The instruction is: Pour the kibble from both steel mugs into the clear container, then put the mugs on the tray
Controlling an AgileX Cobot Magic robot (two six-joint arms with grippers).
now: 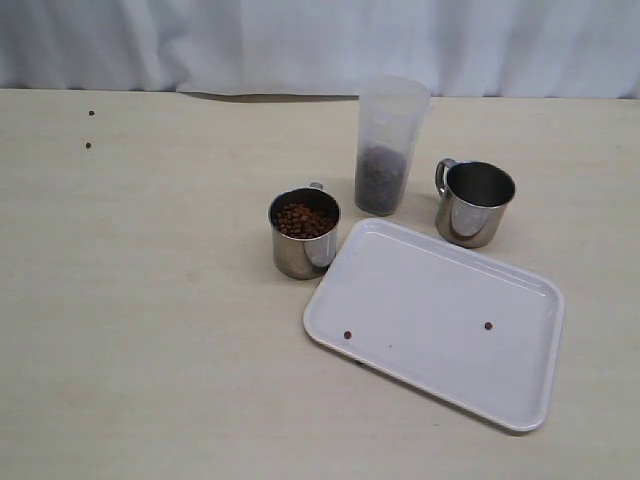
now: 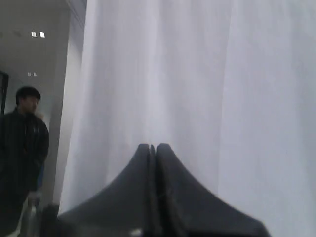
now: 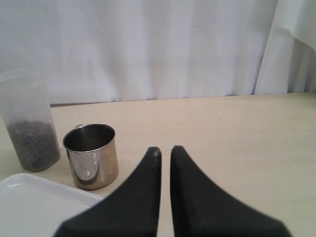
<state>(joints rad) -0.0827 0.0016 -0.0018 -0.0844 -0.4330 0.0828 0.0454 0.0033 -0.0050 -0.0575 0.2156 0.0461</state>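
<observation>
A steel mug (image 1: 305,232) full of brown kibble (image 1: 303,220) stands just left of the white tray (image 1: 440,320). The second steel mug (image 1: 474,204) (image 3: 92,156) stands empty behind the tray's far right edge. Between them is the clear container (image 1: 389,146) (image 3: 28,120), with dark kibble (image 1: 381,182) filling its lower part. Neither gripper shows in the exterior view. My left gripper (image 2: 153,147) is shut on nothing and faces a white curtain. My right gripper (image 3: 165,149) has a narrow gap between its fingers, holds nothing, and sits back from the empty mug.
Two loose pellets lie on the tray (image 1: 348,335) (image 1: 488,326). Two more pellets (image 1: 91,113) lie on the table at the far left. A white curtain (image 1: 320,40) hangs behind the table. A person (image 2: 22,148) stands off to one side in the left wrist view.
</observation>
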